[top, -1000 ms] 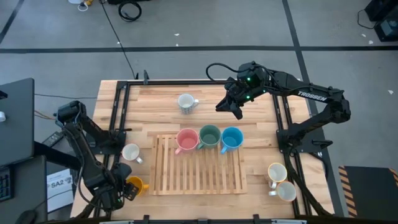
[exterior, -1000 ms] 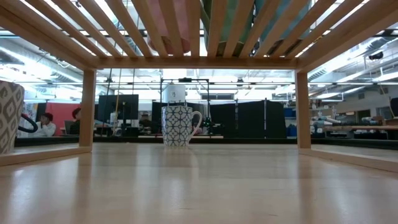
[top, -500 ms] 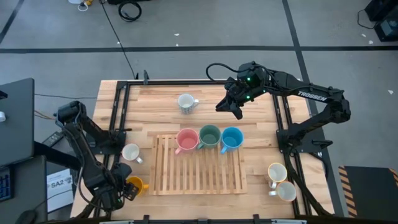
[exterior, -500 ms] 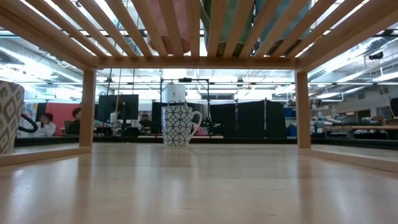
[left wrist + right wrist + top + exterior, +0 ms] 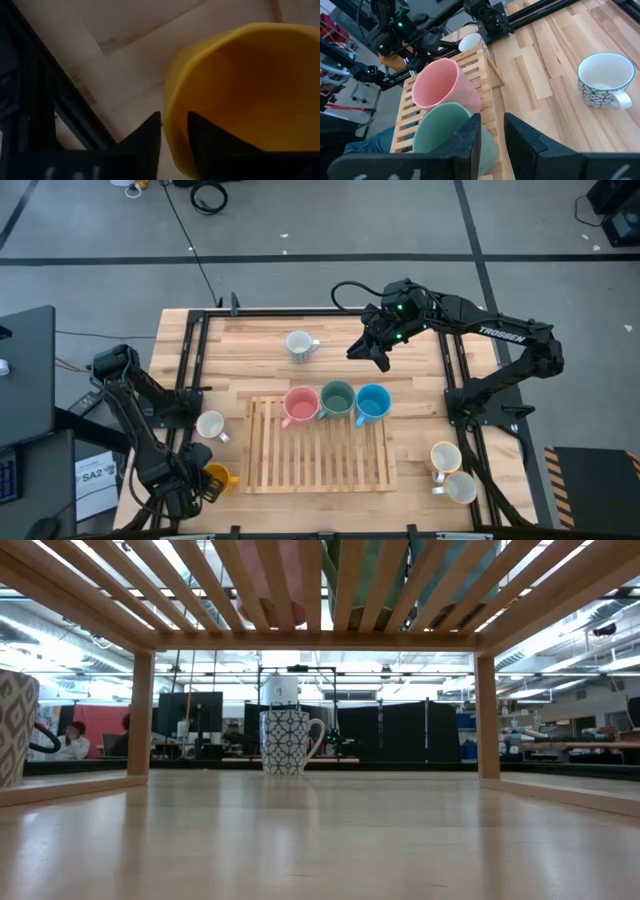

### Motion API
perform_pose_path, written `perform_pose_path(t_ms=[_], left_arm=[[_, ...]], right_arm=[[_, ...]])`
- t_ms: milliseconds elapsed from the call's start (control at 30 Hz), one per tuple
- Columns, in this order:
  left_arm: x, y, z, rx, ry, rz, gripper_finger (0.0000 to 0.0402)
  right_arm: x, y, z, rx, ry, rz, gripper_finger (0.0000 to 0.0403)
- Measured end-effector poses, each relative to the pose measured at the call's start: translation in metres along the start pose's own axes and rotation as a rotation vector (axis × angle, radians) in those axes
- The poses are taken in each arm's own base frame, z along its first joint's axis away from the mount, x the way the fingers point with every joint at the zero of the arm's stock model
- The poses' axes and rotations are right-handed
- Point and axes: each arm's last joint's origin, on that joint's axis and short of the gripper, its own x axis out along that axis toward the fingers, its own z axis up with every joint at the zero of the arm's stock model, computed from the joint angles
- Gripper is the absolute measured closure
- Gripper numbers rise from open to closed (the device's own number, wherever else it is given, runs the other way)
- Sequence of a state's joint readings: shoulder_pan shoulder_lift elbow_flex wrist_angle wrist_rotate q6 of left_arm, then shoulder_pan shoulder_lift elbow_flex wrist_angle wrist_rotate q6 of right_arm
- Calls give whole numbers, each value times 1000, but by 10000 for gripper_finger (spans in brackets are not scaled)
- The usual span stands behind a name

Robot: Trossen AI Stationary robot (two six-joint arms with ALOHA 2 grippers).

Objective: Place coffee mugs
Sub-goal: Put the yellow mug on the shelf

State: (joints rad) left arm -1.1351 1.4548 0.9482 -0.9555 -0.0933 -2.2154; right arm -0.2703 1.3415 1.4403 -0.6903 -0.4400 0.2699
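The orange mug [image 5: 216, 477] stands near the table's front left corner, and my left gripper [image 5: 200, 483] is shut on it. It fills the left wrist view as a yellow-orange cup [image 5: 240, 90]. The pink mug [image 5: 300, 405], green mug [image 5: 337, 399] and blue mug [image 5: 372, 403] lie in a row on the wooden slat rack [image 5: 320, 455]. A patterned white mug [image 5: 298, 345] stands on its base at the far middle. My right gripper [image 5: 372, 355] hangs over the far right of the table, its fingers [image 5: 492, 120] a narrow gap apart with nothing between them. My left gripper has the orange mug's wall at the rim [image 5: 172, 125] between its fingers. One finger [image 5: 145, 142] is outside the mug and the other finger [image 5: 215, 145] is inside it. The fingers come from above, on the mug's side nearest the table's left edge. The mug is upright.
A white mug [image 5: 211, 424] stands just left of the rack. Two more pale mugs [image 5: 445, 457] [image 5: 460, 486] stand at the front right. Black frame rails [image 5: 190, 360] run along the table's left and right sides. In the low view the patterned mug [image 5: 290, 740] stands beyond the rack's legs.
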Motion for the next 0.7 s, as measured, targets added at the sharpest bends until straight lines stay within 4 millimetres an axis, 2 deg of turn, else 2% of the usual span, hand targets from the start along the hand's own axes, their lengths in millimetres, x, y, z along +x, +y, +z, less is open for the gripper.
perform_pose_path(t_ms=[200,433,700], left_arm=[[-1,0,-1,6,19,7,373],[-9,3,2,49,39,-14,373],[-51,0,5,231,110,-147,372]], right_arm=[[0,0,0,0,0,0,313],[0,0,0,0,0,0,313],[0,0,0,0,0,0,313]])
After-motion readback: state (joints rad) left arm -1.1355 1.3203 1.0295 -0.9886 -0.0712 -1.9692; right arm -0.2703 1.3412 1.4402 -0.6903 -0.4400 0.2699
